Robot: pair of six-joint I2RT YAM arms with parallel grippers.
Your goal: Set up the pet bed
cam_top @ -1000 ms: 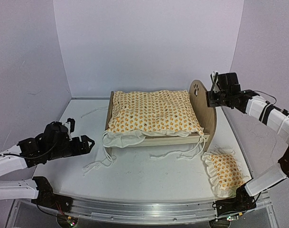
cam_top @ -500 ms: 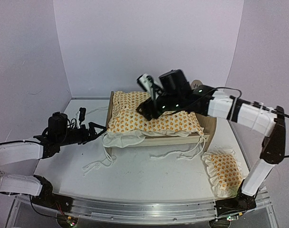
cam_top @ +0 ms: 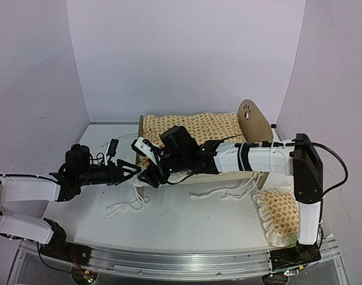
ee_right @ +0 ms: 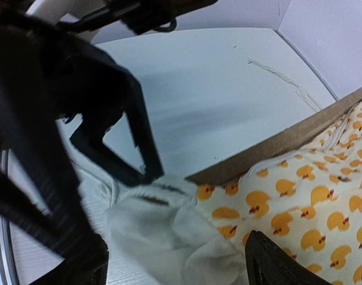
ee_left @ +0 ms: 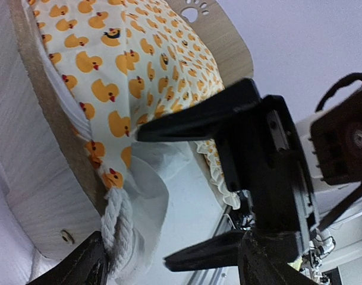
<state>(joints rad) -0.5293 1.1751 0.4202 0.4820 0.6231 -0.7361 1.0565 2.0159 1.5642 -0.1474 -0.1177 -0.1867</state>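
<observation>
- The small light-wood pet bed [cam_top: 252, 123], with a paw-print hole in its rounded end board, stands at the back middle of the white table [cam_top: 198, 228].
- A white quilt [cam_top: 198, 126] printed with orange ducks lies on the bed and hides the mattress.
- The quilt's white ruffle [ee_left: 151, 187] hangs over the near left corner of the bed, and both arms reach to this corner.
- The left gripper [cam_top: 132, 173] has its fingers spread wide. The ruffle corner and a thick twisted white rope [ee_left: 114, 228] are between them, the rope just beside one finger.
- The right gripper [cam_top: 148, 173] comes across the front of the bed. Its fingers are also spread apart at the same white cloth, not pinching it.
- A small ruffled pillow [cam_top: 282, 214] of the same duck cloth lies at the front right, apart from the bed.
- Thin white cords [cam_top: 124, 205] lie loose on the table before the bed.
</observation>
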